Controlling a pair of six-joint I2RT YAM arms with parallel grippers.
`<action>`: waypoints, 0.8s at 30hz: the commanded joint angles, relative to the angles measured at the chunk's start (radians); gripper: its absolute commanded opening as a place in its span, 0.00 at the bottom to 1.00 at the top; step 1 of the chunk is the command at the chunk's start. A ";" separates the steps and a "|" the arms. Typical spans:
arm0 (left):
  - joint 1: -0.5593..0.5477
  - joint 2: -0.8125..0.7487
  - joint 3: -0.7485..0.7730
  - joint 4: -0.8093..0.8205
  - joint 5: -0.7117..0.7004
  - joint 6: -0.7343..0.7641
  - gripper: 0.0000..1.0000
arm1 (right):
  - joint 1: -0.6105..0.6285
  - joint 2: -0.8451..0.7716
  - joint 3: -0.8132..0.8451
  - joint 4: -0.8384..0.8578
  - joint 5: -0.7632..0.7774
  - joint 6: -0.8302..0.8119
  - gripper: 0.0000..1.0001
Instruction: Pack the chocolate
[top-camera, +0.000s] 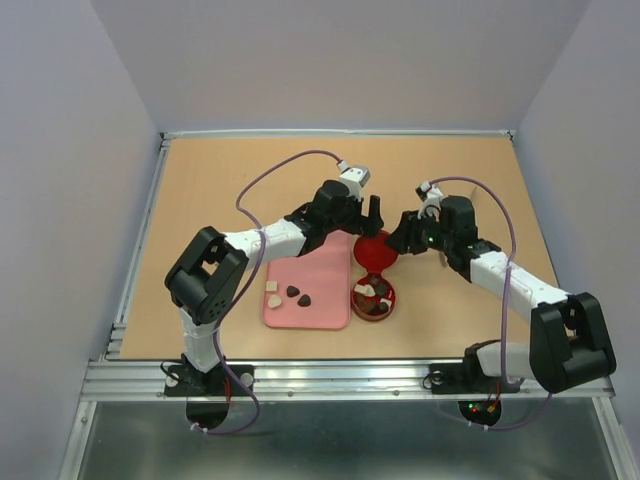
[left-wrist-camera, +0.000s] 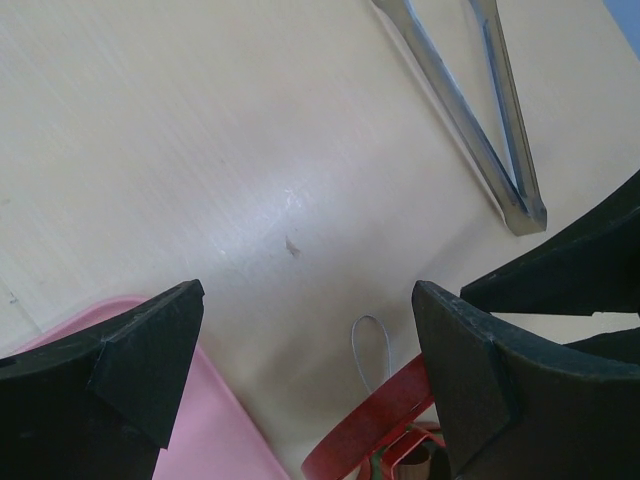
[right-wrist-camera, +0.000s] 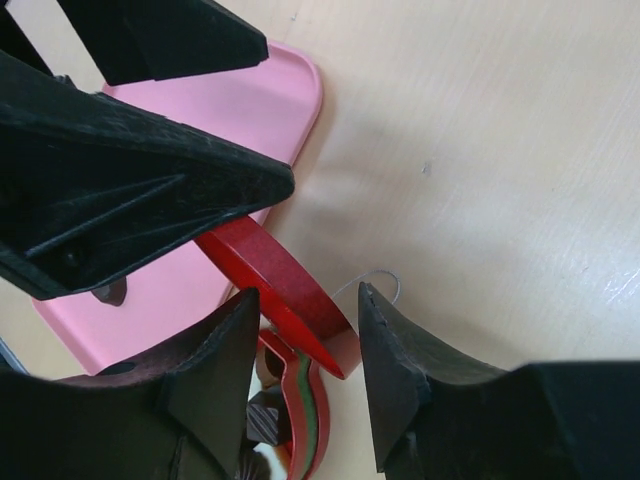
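Note:
The red lid (top-camera: 375, 250) stands tilted between both grippers, its low edge by the open red tin (top-camera: 373, 300). The tin holds several dark and cream chocolates (top-camera: 376, 292). More chocolates (top-camera: 292, 293) lie on the pink tray (top-camera: 320, 265). My left gripper (top-camera: 365, 222) is wide open, and the lid's raised rim (left-wrist-camera: 375, 420) lies against its right finger (left-wrist-camera: 470, 380). My right gripper (top-camera: 402, 243) is open, and its fingers straddle the lid's right edge (right-wrist-camera: 290, 285) with a gap on one side. A dark square chocolate (right-wrist-camera: 265, 420) shows inside the tin (right-wrist-camera: 312, 420).
A thin grey wire loop (left-wrist-camera: 370, 345) lies on the wooden table next to the lid; it also shows in the right wrist view (right-wrist-camera: 382, 280). Two metal strips (left-wrist-camera: 500, 140) meet in a V at the far side. The pink tray's corner (left-wrist-camera: 215, 430) is under my left finger.

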 joint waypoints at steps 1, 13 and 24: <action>-0.010 -0.039 0.007 -0.017 0.023 0.017 0.97 | 0.015 -0.053 -0.009 0.011 0.017 -0.017 0.49; -0.010 -0.073 -0.011 -0.003 0.038 0.010 0.96 | 0.034 -0.046 -0.029 0.008 0.047 -0.038 0.47; -0.010 -0.106 -0.037 0.009 0.049 0.001 0.96 | 0.057 -0.127 -0.052 -0.017 0.147 -0.025 0.58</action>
